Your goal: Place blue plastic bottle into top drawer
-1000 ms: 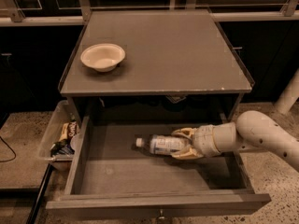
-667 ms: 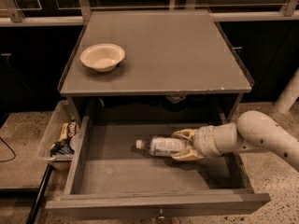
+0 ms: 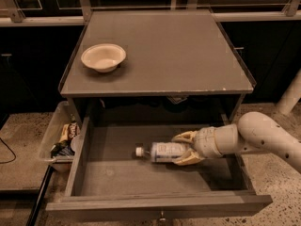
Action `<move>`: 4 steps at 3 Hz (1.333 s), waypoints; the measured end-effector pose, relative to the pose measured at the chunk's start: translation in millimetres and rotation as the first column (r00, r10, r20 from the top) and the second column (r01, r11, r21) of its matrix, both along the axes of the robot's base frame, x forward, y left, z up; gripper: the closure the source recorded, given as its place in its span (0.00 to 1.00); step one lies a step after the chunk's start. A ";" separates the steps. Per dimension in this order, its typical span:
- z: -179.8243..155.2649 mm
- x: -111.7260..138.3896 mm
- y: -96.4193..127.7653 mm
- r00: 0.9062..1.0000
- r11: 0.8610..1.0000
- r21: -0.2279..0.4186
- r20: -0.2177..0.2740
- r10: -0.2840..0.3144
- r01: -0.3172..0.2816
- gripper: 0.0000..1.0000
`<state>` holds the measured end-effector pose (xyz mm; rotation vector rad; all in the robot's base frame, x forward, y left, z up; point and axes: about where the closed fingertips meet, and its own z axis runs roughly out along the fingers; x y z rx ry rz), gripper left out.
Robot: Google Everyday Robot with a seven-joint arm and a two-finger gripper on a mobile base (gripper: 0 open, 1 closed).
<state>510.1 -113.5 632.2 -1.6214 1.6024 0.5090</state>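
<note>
Grey was the drawer (image 3: 117, 175) we saw pulled open across the lower half of the frame, with its knob (image 3: 162, 216) at the bottom edge. Inside it, right of centre, the bottle (image 3: 162, 151) lay on its side, its white cap (image 3: 139, 151) pointing left. The gripper (image 3: 178, 150) reached in from the right, low inside the drawer, and its jaws were opening around the bottle's base end, one yellowish finger (image 3: 186, 136) above it in the frame and the other below. We could not tell whether the bottle rested on the drawer floor or hung just over it. The pale arm (image 3: 256, 138) ran off toward the right edge over the drawer's side wall. On the table (image 3: 178, 55) above, toward the upper left, a cream bowl (image 3: 103, 57) stood upright. At the left, just beside the drawer, we saw a clear bin (image 3: 49, 138) with snacks (image 3: 66, 138) in it
</note>
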 end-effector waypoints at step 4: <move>107.6 -14.0 -33.9 0.979 0.997 -0.072 0.201 0.012 0.003 0.00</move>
